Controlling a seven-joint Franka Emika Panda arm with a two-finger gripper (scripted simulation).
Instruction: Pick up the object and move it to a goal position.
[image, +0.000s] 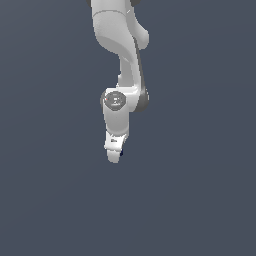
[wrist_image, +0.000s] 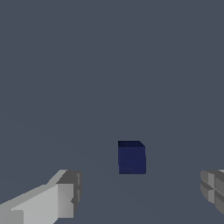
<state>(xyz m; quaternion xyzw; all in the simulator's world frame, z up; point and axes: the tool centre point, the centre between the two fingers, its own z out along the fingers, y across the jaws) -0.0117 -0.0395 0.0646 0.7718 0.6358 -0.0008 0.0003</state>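
A small dark navy cube (wrist_image: 131, 158) sat on a plain grey-blue floor (wrist_image: 109, 65), between the two fingers (wrist_image: 65, 197) of the gripper (wrist_image: 140, 194) in the wrist view and not touching either. In the exterior view only a dark sliver of the cube (image: 120, 154) showed at about 3 o'clock from the white gripper (image: 114, 155) tip (the rest was hidden behind it). The jaws stood wide apart, holding nothing. The cube looked rigid, light and unmarked, with flat faces and sharp edges, so it would probably not crush or deform. Its smooth sides might slip under a weak squeeze. The best hold seemed to be two opposite vertical faces, pads flat and centred. No goal marker was visible.
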